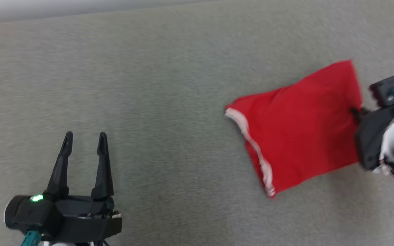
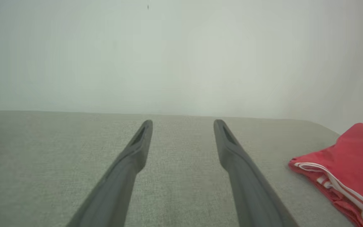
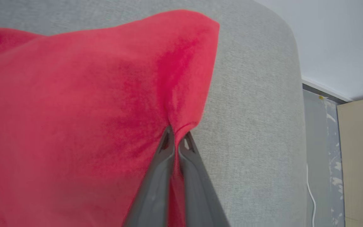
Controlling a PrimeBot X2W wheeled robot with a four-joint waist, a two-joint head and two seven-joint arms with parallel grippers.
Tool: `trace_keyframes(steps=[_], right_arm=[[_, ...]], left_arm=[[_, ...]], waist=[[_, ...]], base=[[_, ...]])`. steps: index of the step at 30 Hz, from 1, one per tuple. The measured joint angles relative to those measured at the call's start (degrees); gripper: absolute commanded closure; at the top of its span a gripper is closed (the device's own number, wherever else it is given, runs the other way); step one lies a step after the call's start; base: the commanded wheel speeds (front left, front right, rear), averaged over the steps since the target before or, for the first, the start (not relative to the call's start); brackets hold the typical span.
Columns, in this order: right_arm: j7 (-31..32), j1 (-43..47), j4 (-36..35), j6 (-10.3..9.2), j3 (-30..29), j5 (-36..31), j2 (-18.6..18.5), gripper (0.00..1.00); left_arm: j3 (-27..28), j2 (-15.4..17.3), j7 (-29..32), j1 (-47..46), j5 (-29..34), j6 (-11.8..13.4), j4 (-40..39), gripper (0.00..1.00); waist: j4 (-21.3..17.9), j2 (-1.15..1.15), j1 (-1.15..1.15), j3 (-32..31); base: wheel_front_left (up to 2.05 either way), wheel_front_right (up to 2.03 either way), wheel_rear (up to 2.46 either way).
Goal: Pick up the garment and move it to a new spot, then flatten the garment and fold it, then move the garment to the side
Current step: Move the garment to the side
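A red garment (image 1: 299, 126) lies folded on a grey fabric-covered surface (image 1: 149, 85), at the right of the head view and well apart from the left gripper (image 1: 84, 136). Its outline is a rough, tilted rectangle, and white striped trim (image 1: 251, 143) runs down the edge that faces the middle of the surface. The right gripper (image 1: 356, 112) reaches in from the right edge of the head view and meets the opposite edge of the cloth, about halfway along it. In the right wrist view the right gripper (image 3: 177, 134) has its two dark fingers pressed together, pinching a small bunch of the red garment (image 3: 74, 110) at its border, and creases fan out from the pinch. Beside it, the grey surface (image 3: 257, 126) curves away to a rounded end, past which are a pale wall (image 3: 326, 37), a beige panel (image 3: 361, 157) and a thin white cable (image 3: 310, 189). The left gripper sits at the lower left of the head view, a green light glowing on its body and its fingers spread wide with nothing between them. In the left wrist view the left gripper (image 2: 184, 123) has its fingers parted over bare grey surface (image 2: 43, 157), a plain pale wall (image 2: 169, 47) stands behind, and the red garment (image 2: 354, 157) lies off to the right with its layered, white-striped edge (image 2: 336, 179) towards the camera.
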Motion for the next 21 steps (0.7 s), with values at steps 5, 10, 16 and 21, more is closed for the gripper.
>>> trace_keyframes(steps=[5,10,16,21], right_arm=[[-6.34,-4.03,6.06,0.0,-1.31,0.18,-3.97,1.0],[-13.38,-7.59,12.04,0.0,-3.3,0.15,-6.57,1.0],[-21.42,-11.29,17.75,0.0,-5.98,-0.19,-7.28,1.0],[-27.11,-13.49,20.6,0.0,-8.28,-0.73,-6.45,1.0]], left_arm=[[-1.15,0.33,0.0,-1.66,2.16,-0.27,-2.04,0.0],[-2.57,2.25,0.0,-2.52,2.91,-0.27,-4.34,0.0],[-3.35,4.88,0.0,-3.3,3.42,-0.29,-6.43,0.0],[-3.5,6.48,-0.01,-3.87,3.52,-0.29,-7.61,0.0]], waist=[[-3.72,0.0,0.0,3.55],[-6.47,0.0,0.01,7.43],[-9.03,0.0,0.0,11.9],[-10.73,0.0,0.0,15.42]], base=[[0.0,0.0,0.0],[0.0,0.0,0.0],[0.0,0.0,0.0],[0.0,0.0,0.0]])
